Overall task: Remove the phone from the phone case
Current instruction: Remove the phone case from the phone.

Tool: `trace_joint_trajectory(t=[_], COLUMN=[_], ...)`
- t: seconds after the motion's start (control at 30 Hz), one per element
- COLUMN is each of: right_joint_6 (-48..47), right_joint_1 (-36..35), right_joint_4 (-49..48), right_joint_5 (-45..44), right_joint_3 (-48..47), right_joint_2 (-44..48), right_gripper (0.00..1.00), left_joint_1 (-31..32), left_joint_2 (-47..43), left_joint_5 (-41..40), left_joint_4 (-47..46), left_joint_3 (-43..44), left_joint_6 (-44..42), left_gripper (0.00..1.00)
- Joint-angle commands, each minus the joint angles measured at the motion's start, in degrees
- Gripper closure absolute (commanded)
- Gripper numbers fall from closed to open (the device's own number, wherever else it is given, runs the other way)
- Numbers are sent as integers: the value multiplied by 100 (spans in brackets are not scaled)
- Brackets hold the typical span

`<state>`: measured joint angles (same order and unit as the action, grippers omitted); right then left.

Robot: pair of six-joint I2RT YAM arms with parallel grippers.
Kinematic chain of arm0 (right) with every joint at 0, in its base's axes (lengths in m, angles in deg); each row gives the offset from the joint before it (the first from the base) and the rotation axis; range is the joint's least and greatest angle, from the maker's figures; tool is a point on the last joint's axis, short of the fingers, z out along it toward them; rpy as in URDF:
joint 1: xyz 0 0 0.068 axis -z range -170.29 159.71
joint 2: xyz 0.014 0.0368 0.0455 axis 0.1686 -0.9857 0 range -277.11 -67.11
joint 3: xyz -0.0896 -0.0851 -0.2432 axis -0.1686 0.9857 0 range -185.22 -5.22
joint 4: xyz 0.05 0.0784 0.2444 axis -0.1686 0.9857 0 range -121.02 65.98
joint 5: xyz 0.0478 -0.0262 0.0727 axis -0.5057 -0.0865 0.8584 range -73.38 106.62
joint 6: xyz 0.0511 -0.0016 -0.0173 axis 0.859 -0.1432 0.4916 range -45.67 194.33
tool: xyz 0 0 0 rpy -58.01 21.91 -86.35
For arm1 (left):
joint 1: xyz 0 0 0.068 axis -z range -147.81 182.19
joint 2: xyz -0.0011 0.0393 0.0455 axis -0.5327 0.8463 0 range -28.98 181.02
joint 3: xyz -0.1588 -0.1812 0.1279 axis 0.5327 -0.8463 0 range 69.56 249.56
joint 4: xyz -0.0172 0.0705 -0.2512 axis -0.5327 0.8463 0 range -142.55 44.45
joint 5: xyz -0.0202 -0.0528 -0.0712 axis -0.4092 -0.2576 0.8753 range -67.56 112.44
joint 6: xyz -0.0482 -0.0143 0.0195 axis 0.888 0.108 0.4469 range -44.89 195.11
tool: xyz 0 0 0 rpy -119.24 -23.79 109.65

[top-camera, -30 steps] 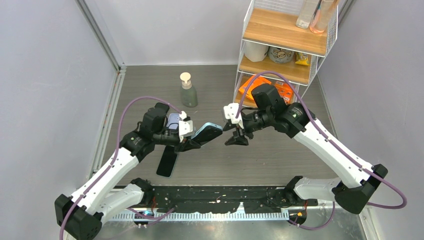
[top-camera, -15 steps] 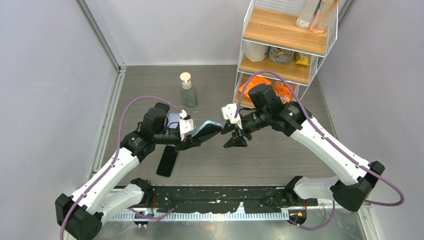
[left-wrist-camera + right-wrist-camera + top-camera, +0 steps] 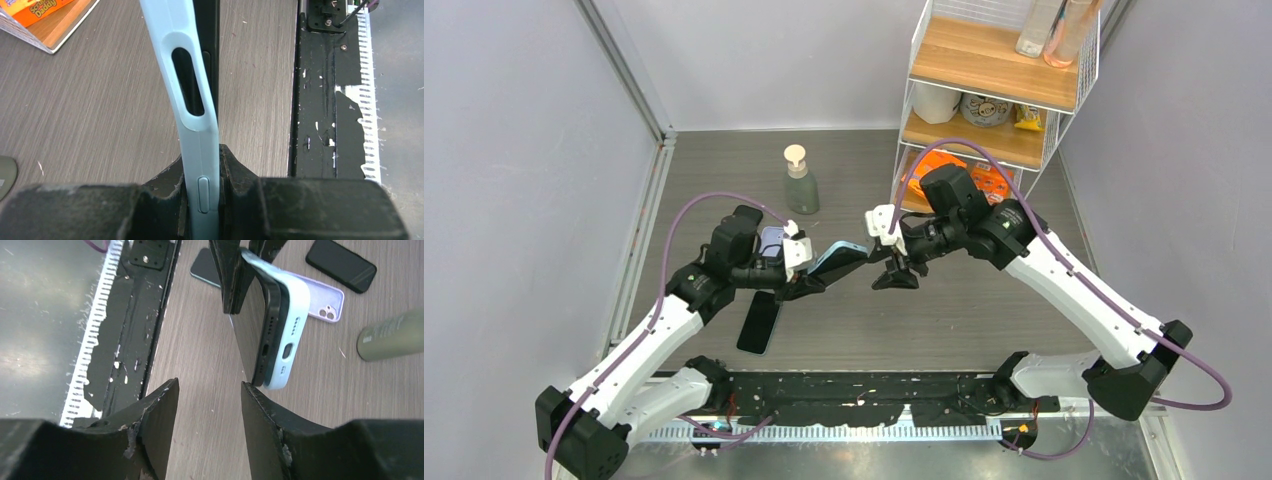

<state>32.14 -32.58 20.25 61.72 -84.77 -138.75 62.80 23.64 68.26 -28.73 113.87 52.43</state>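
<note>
The dark phone, its free end lifted beside the pale blue phone case, is held above the grey wood-grain table. The left gripper is clamped on the case's edge. The right gripper is spread just short of the phone, not touching it. An orange box, cut off by the frame, reads "Daddy"; its other lettering is unreadable.

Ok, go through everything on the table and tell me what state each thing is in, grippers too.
Left gripper: shut on the blue case.
Right gripper: open, touching nothing.
Blue case: clamped, held off the table.
Phone: not yet out of the blue case.
Purple case: empty, lying flat.
Black phone: bare, lying flat.
Soap bottle: upright.
</note>
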Motion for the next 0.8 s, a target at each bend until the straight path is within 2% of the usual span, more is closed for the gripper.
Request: trace_joint_trajectory(t=[0.0, 0.23, 0.77], right_joint_6=[-252, -283, -162], right_joint_1=[-26, -23, -25], right_joint_4=[263, 186, -161], right_joint_5=[-592, -715, -235], right_joint_3=[-187, 60, 27], right_joint_2=[191, 350, -9], right_gripper=[45, 45, 45], left_joint_1=[-15, -11, -3], left_joint_2=[-150, -107, 4], left_joint_5=[24, 214, 505], left_joint_4=[-557, -560, -551], left_joint_3=[51, 73, 105], left_joint_6=[52, 91, 146], left_gripper=[100, 100, 100])
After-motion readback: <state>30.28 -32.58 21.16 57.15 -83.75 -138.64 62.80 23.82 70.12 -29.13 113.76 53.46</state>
